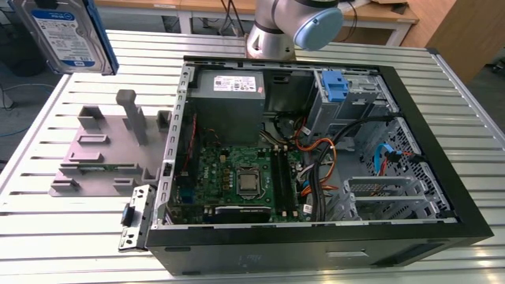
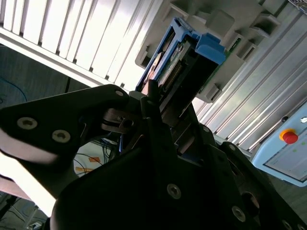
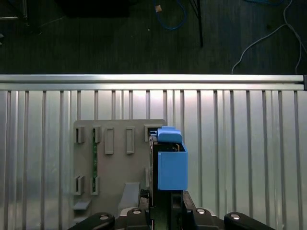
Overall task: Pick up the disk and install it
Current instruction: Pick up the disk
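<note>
Gripper [image 3: 163,205] closed on the disk [image 3: 170,162], dark fingers [image 3: 181,205] pinching it by one end, jaws only as far apart as the drive is thick. Disk off the table and in the air, held on edge. In the first wrist view it shows edge-on, blue carrier wrapped around it, with the grey fixture [image 3: 120,163] lying on the slatted metal table [image 3: 240,143] beneath it. The second wrist view has the same grip from the side: gripper [image 2: 152,98] tight against the disk [image 2: 184,55], blue carrier end outward. In the exterior view the disk [image 1: 61,34] hangs at the exterior view's upper left, white-and-blue label facing the camera, blue frame along one side, above the grey fixture [image 1: 110,155] and well apart from the open computer case [image 1: 316,251]. Case lies on its side to the exterior view's right of the fixture, interior exposed: motherboard [image 1: 236,171], grey power-supply box [image 1: 229,89], a bare blue bracket [image 1: 334,89] in the drive bay. Arm base [image 1: 294,23] behind the case.
</note>
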